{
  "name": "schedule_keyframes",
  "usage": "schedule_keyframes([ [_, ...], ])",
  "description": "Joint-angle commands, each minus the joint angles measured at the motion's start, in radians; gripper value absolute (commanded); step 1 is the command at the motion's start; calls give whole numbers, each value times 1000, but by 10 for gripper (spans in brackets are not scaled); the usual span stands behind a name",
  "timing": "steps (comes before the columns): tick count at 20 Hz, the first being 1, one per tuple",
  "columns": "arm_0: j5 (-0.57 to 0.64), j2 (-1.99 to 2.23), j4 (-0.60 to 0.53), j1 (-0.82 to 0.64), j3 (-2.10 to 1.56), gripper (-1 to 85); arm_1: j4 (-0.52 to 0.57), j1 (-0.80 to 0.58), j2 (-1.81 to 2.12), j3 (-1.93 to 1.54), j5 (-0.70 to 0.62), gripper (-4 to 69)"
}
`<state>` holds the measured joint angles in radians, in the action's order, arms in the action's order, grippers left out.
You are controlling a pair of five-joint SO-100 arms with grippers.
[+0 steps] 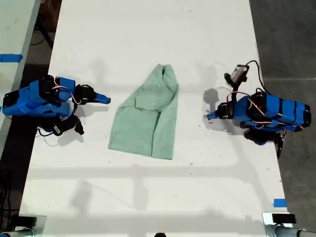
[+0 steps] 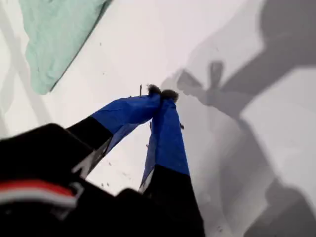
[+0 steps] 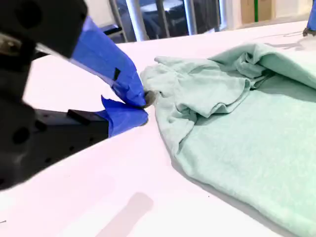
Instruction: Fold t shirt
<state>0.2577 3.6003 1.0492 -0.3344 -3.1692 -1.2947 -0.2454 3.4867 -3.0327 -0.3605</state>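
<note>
Closest to the lens, my second gripper (image 3: 142, 106) has jaws together on nothing, just beside the t shirt (image 1: 148, 118), which lies rumpled mid-table (image 1: 148, 197). I think it should open first, then pinch one edge cleanly. My first gripper (image 2: 162, 94), also closed, waits well apart.

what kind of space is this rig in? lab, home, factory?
Most likely a lab or workshop bench. A bare white table carries only the t shirt, blue tape markers sit along its edges, and metal frame legs show in the second wrist view.
</note>
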Motion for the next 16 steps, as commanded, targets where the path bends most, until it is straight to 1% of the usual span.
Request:
schedule_keyframes([
  [1,-15,8,-2,-11,-2,-1,21,-9,21,-43,17,-8],
  [3,-17,8,-3,-6,-2,-1,20,8,21,-49,34,-8],
  [16,-18,8,-3,0,-3,-1,20,2,21,-55,46,-8],
])
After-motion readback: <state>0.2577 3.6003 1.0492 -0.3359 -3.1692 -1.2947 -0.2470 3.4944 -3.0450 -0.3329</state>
